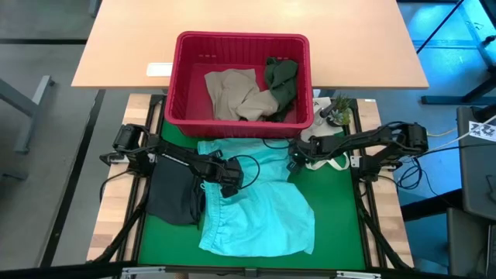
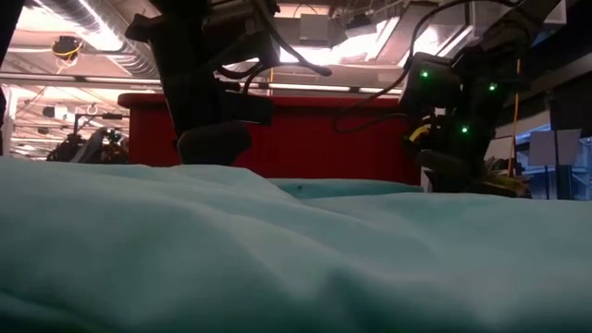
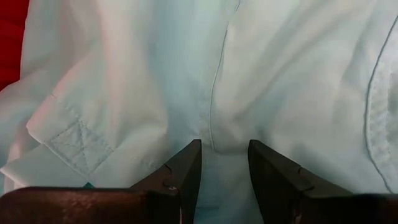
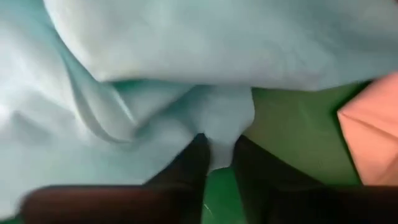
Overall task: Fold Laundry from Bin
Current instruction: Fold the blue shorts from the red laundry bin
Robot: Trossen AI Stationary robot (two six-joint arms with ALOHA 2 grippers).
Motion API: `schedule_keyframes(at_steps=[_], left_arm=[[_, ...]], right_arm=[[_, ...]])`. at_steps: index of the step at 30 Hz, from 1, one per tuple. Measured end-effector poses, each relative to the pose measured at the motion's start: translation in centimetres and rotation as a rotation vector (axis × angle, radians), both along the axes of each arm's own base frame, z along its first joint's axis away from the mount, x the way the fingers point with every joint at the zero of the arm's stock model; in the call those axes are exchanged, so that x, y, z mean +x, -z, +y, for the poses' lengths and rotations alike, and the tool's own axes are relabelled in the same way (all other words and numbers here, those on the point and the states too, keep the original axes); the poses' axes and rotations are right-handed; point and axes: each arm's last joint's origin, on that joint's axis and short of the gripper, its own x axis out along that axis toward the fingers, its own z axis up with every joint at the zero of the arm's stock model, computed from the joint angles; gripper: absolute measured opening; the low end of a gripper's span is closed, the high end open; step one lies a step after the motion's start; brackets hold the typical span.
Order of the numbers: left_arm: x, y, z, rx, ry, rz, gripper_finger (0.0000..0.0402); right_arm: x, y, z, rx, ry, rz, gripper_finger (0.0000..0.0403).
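A red plastic bin [image 1: 242, 46] with ribbed slotted walls and a thick rim sits at the far side of a green mat [image 1: 337, 209] on the desk. Inside it lie two crumpled pieces of laundry: a beige-tan garment [image 1: 232, 94] on the left and a dark olive green garment [image 1: 280, 84] bunched against the right wall.

In front of the bin, a light teal garment [image 1: 256, 205] lies spread across the mat, soft and rumpled, gathered along its left edge. From the low view it fills the foreground as a smooth rolling surface [image 2: 277, 259], with the red bin wall [image 2: 314, 139] behind it. A dark grey garment [image 1: 174, 194] lies flat just beside the teal one, on its left.

The left end effector [image 1: 229, 177] rests on the teal cloth near its left edge. In its wrist view the two dark fingers [image 3: 186, 171] stand a little apart with a ridge of pale cloth and a stitched seam between them.

The right end effector [image 1: 297, 159] is at the teal garment's far right corner. Its fingers [image 4: 189, 165] are pinched narrowly on a small fold of the teal fabric [image 4: 217, 134], lifted slightly above the green mat. A white cloth bag [image 1: 333, 159] lies beneath that arm, and a small plant [image 1: 339, 108] stands near the bin's right corner.
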Motion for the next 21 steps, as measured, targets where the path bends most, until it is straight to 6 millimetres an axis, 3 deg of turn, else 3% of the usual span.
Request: schedule_keyframes(at_steps=[3,9,14,21], left_arm=[[0.0,0.0,0.0,0.000,-0.001,0.000,0.0127],[0.0,0.0,0.0,0.000,-0.002,0.000,0.0127],[0.0,0.0,0.0,0.000,-0.001,-0.001,0.0127],[0.0,0.0,0.0,0.000,-0.001,-0.001,0.0127]], right_arm=[[-0.6,-0.4,0.2,0.029,-0.034,0.021,0.0010],[-2.2,-1.1,0.8,0.150,-0.046,0.102,0.0034],[-3.0,-1.2,1.6,0.403,-0.044,0.146,0.0024],[-3.6,-1.3,2.2,0.608,-0.037,0.180,0.0010]])
